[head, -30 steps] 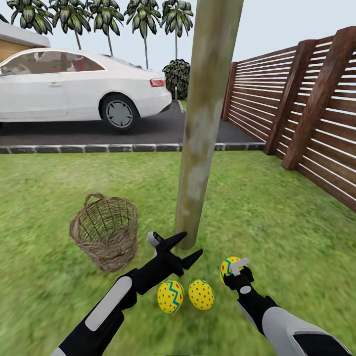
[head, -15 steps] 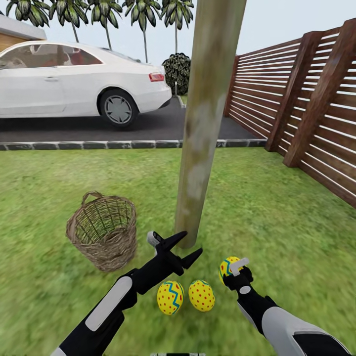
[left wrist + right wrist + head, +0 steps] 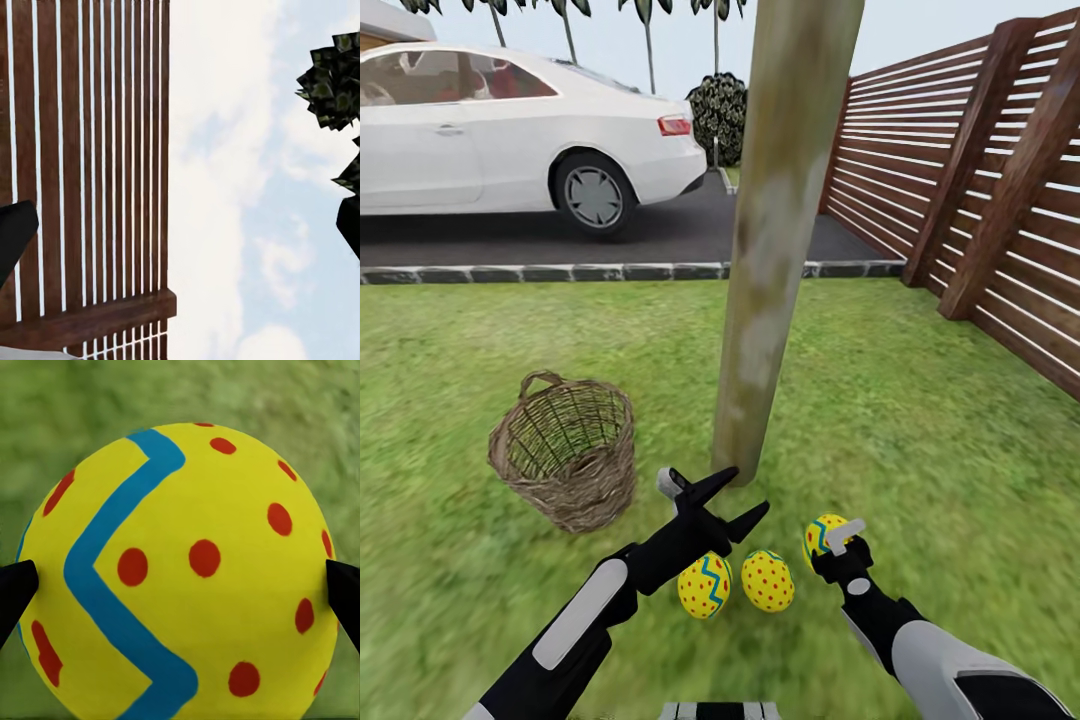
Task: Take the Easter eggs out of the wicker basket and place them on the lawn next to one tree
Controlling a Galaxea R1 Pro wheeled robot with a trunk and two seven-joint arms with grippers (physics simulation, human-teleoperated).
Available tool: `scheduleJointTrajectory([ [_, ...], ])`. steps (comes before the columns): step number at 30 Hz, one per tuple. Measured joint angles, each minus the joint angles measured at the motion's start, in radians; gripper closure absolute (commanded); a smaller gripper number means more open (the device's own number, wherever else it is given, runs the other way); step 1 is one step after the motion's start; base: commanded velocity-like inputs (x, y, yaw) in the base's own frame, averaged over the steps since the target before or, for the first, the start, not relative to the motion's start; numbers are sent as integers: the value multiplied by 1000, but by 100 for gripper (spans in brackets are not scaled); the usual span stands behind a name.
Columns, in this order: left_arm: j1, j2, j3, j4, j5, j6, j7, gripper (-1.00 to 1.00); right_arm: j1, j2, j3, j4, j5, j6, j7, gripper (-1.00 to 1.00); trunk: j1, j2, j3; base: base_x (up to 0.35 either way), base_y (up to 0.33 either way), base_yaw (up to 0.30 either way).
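Note:
The pale mottled tree (image 3: 765, 250) rises from the lawn (image 3: 920, 420) at the middle of the head view. Two yellow Easter eggs (image 3: 704, 585) (image 3: 768, 580) lie side by side on the grass just in front of its foot. To their right is the third egg (image 3: 820, 533), with my right gripper (image 3: 836, 543) shut on it low over the grass. In the right wrist view this egg (image 3: 187, 570) looms large between both fingertips (image 3: 15, 592). My left gripper (image 3: 750, 490) hangs open and empty above the two lying eggs. The wicker basket (image 3: 565, 460) stands left of the trunk, and no egg shows inside it.
A brown slatted fence (image 3: 980, 170) runs along the right. Behind the grey kerb (image 3: 560, 272) a white car (image 3: 510, 140) is parked on dark asphalt. In the left wrist view I see fence slats (image 3: 82, 165) and sky. Open grass spreads right of the trunk.
The whole head view has shifted a little as the camera moved. Arms and held egg keep their places relative to one another.

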Motion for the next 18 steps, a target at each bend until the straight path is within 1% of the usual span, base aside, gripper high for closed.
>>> scheduleJointTrajectory([
  [18,0,0,-2,0,0,0,0,-100,0,6,0,3,4,3,0,100,8,-4,-70,0,0,0],
])
